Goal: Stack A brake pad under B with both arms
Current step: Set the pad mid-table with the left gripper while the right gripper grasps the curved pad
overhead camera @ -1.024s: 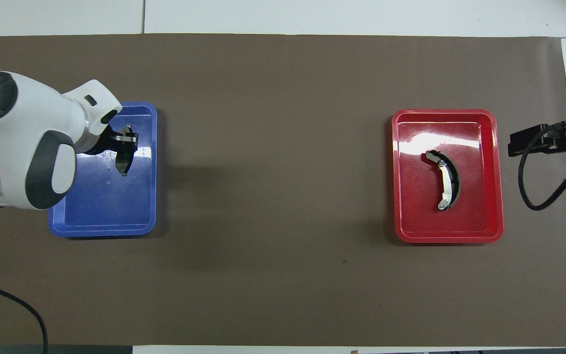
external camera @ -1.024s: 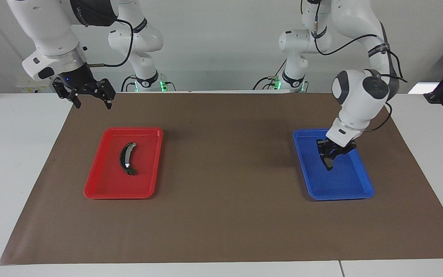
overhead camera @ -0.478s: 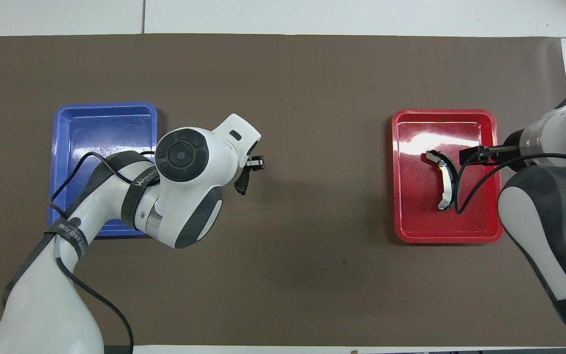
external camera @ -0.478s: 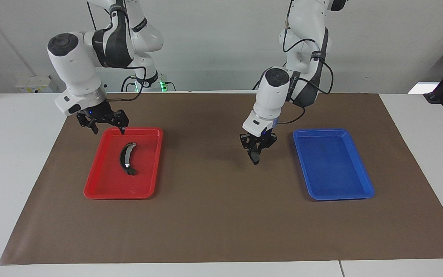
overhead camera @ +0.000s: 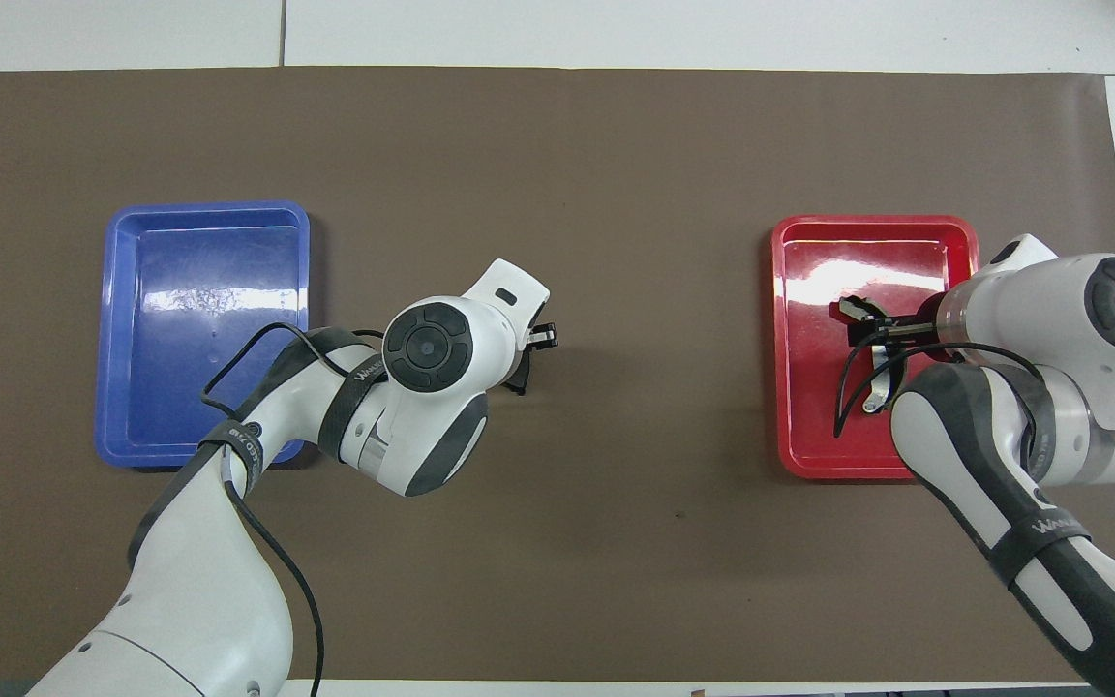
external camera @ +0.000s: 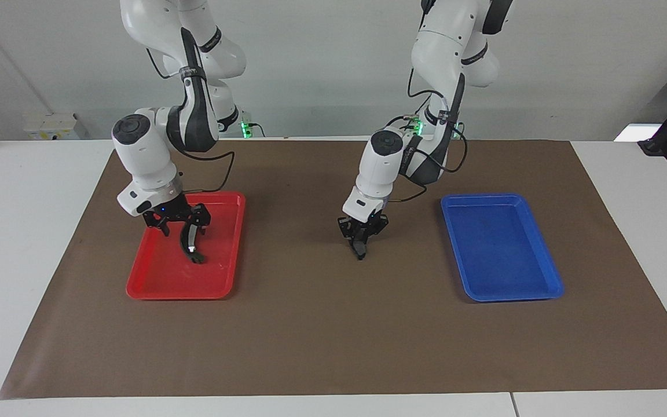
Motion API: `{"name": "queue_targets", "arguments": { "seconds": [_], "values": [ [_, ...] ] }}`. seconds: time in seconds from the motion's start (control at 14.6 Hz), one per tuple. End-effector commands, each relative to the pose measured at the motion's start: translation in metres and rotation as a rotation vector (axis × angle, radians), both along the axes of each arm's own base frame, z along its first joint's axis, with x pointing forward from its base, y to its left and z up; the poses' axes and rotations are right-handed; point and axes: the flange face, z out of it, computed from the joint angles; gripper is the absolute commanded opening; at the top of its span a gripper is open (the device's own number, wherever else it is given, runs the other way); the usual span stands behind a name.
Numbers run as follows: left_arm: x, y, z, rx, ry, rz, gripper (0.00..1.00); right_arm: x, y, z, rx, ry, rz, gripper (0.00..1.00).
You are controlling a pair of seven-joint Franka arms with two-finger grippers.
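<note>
left pincer point(external camera: 360, 240) clamps the a brake pad point(external camera: 359, 249) low over the table point(external camera: 322, 324) beside the blue tray point(external camera: 548, 286); right pincer point(external camera: 180, 223), fingers spread, straddles b point(external camera: 190, 246) in the red tray point(external camera: 154, 286).

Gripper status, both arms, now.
Left gripper: shut on the A brake pad, low over the brown mat.
Right gripper: open, down around B in the red tray.

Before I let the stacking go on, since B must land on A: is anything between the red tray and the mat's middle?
Nothing visible does. Bare brown mat separates the red tray from the A brake pad in the left gripper.
</note>
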Motion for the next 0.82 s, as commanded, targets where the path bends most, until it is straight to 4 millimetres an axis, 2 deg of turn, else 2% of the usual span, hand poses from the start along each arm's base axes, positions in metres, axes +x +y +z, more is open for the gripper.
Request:
{"name": "queue_targets", "arguments": {
  "seconds": [0.0, 0.07, 0.2, 0.34, 0.41, 0.55, 0.61, 0.75],
  "values": [
    [0.002, 0.006, 0.005, -0.008, -0.003, 0.026, 0.98, -0.007, -0.019, -0.014, 0.013, -0.008, 0.008, 1.0],
    [0.004, 0.007, 0.011, -0.009, -0.004, 0.027, 0.98, -0.01, -0.019, -0.018, 0.013, -0.015, 0.003, 1.0],
    [0.015, 0.021, 0.043, -0.008, -0.008, 0.043, 0.98, -0.014, -0.019, -0.032, 0.014, 0.005, -0.001, 0.99],
    [0.036, 0.059, 0.081, 0.006, 0.007, 0.083, 0.98, -0.012, -0.019, -0.038, 0.017, 0.002, -0.008, 0.98],
    [0.044, 0.078, 0.098, 0.023, 0.015, 0.046, 0.98, -0.013, -0.017, -0.039, 0.019, 0.006, -0.006, 0.98],
    [0.069, 0.133, 0.126, 0.063, 0.032, -0.065, 0.98, -0.014, -0.016, -0.04, 0.022, 0.009, -0.006, 0.94],
    [0.077, 0.158, 0.137, 0.076, 0.044, -0.106, 0.98, -0.014, -0.016, -0.04, 0.022, 0.007, -0.005, 0.86],
    [0.092, 0.221, 0.161, 0.098, 0.075, -0.177, 0.98, -0.018, -0.015, -0.044, 0.022, 0.012, -0.004, 0.73]
  ]
}}
